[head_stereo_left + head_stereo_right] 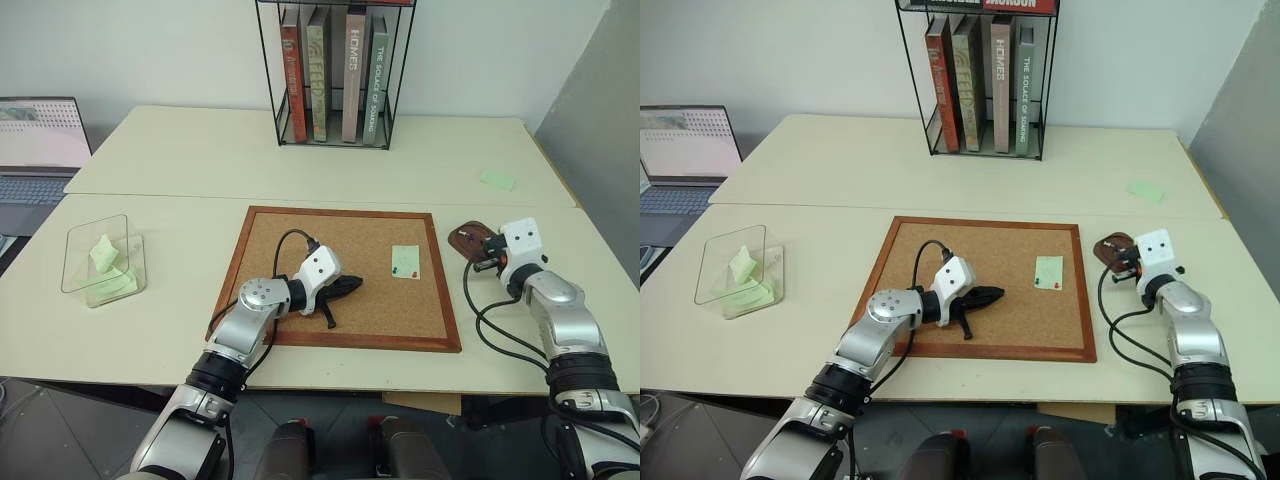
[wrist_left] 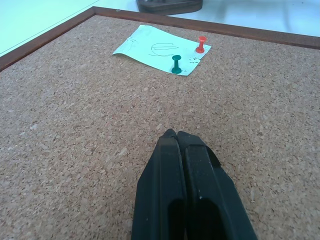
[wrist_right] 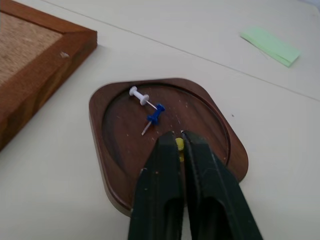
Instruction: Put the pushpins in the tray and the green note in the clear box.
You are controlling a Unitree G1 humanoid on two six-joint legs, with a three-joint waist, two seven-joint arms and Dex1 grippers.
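Book spines (image 1: 985,85) in wire rack: "HOMES", "THE SOLACE OF...".

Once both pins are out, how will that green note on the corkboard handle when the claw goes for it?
The green note looks thin, so probably floppy and very light. It lies flat on the corkboard, leaving little edge to pinch; it may slide. The red pushpin and green pushpin hold it for now.

The corkboard (image 1: 330,270) is speckled tan with a reddish-brown wooden frame, and the pale green note (image 2: 161,49) on it bears faint pen scribbles and is pinned by a red pushpin (image 2: 201,43) and a dark green pushpin (image 2: 176,64). The dark brown tray (image 3: 125,150) holds a white pin (image 3: 138,95) and a blue pin (image 3: 155,115), with a bit of yellow (image 3: 179,145) between black fingers (image 3: 160,190). The cream table (image 1: 180,320) carries a clear box (image 1: 80,250) of pale green papers (image 1: 105,255).
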